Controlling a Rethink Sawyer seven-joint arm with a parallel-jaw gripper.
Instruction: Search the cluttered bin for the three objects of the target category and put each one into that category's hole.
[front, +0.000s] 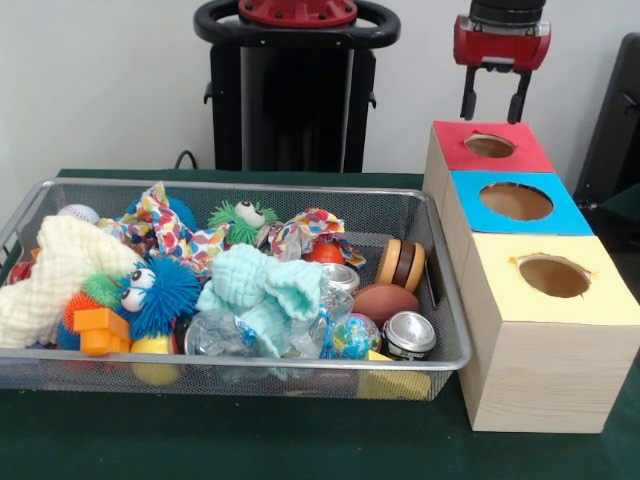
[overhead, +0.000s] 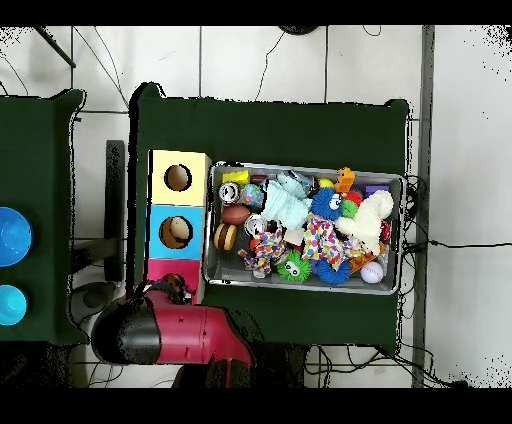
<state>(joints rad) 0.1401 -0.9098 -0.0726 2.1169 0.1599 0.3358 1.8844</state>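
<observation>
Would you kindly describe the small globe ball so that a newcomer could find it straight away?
Start at the wire mesh bin on the green table, and go to its front corner nearest the wooden box with three holes. There the globe ball lies just left of a silver can. It alone is blue and green, printed like a map.

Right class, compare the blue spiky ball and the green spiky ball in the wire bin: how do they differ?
The blue spiky ball looks larger than the green spiky ball. The blue one lies toward the bin's front left beside a cream cloth; the green one sits at the back, against the far wall. Blue shows two eyes, green also shows two. Both are fuzzy, spiked toys with googly eyes.
</observation>
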